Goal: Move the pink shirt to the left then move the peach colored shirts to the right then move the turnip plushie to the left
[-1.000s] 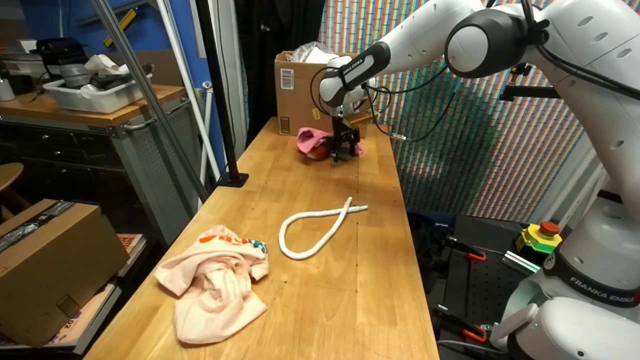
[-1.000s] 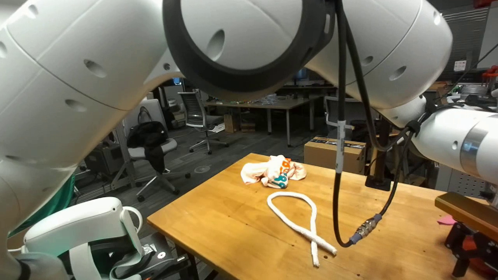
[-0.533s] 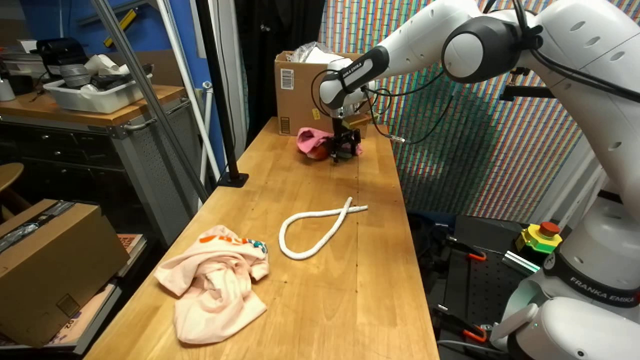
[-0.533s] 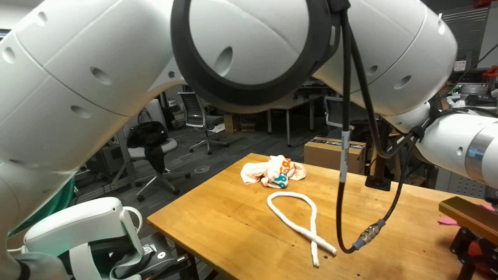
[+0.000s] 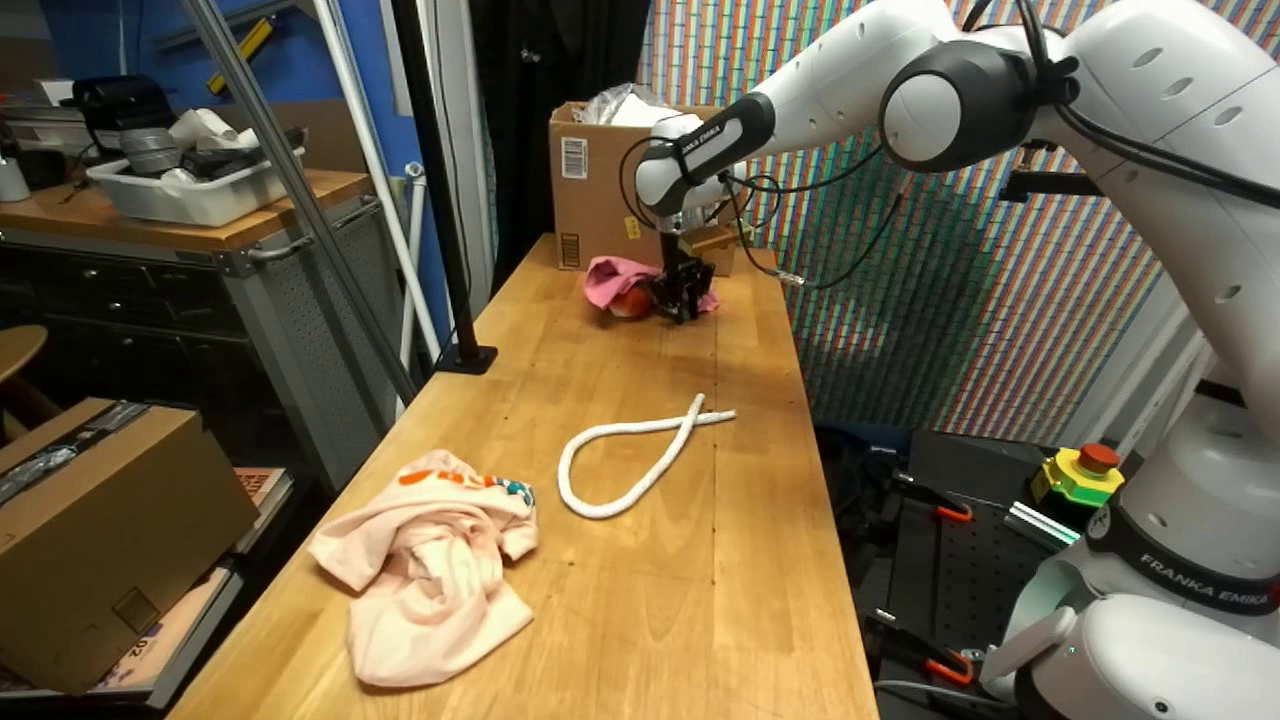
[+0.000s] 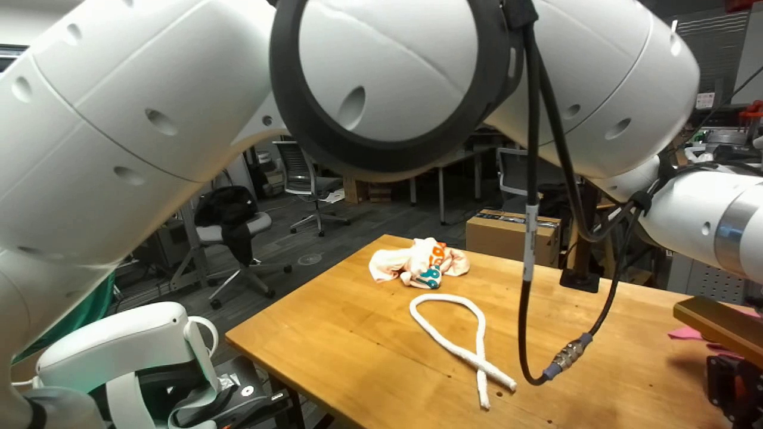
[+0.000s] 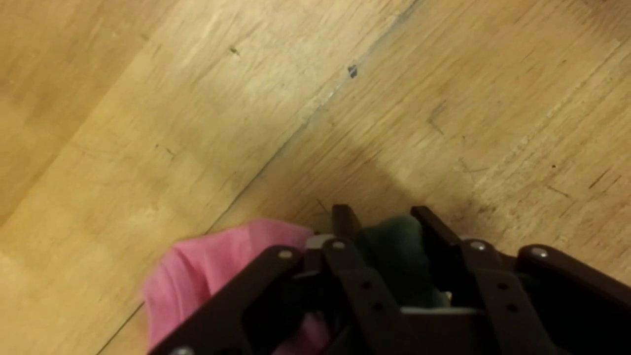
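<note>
Pincer (image 7: pixel 384 219) tight on the turnip plushie (image 7: pixel 398 261) by its green tip, pink shirt (image 7: pixel 207 268) partly hidden.

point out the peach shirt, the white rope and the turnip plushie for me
Peach shirt (image 5: pixel 435 580), in an exterior view: on its crumpled middle.
White rope (image 6: pixel 480 361), in an exterior view: where it crosses itself.
Turnip plushie (image 5: pixel 632 302), in an exterior view: on its red body.

You've got a blue wall (image 5: pixel 300 65) rising behind a wood-topped workbench (image 5: pixel 220 235), a rippled, colour-striped backdrop (image 5: pixel 930 310) catching the light beyond your wooden table (image 5: pixel 630 610), and out across the dark floor (image 6: pixel 357 232) there they are, 3 gray chairs (image 6: pixel 296 164), 1 draped in black, with a desk (image 6: pixel 442 193) in the dimmer depths!
</note>
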You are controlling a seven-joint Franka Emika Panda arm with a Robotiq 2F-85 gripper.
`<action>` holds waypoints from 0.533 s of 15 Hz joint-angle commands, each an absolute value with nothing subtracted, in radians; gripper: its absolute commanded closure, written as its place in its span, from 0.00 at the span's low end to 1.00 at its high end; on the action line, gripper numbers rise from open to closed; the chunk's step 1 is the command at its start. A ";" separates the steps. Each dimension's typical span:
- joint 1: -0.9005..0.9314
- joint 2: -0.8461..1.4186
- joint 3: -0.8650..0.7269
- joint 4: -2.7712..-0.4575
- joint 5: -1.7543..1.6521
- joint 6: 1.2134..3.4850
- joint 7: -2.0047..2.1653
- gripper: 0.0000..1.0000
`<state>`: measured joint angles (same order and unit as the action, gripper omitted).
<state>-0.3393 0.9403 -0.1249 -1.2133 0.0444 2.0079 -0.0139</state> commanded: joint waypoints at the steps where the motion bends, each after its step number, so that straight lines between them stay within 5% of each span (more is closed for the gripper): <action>1: -0.333 0.965 -0.136 -1.169 0.046 1.998 0.002 0.83; 8: -0.319 0.922 -0.135 -1.207 0.042 2.008 0.004 0.81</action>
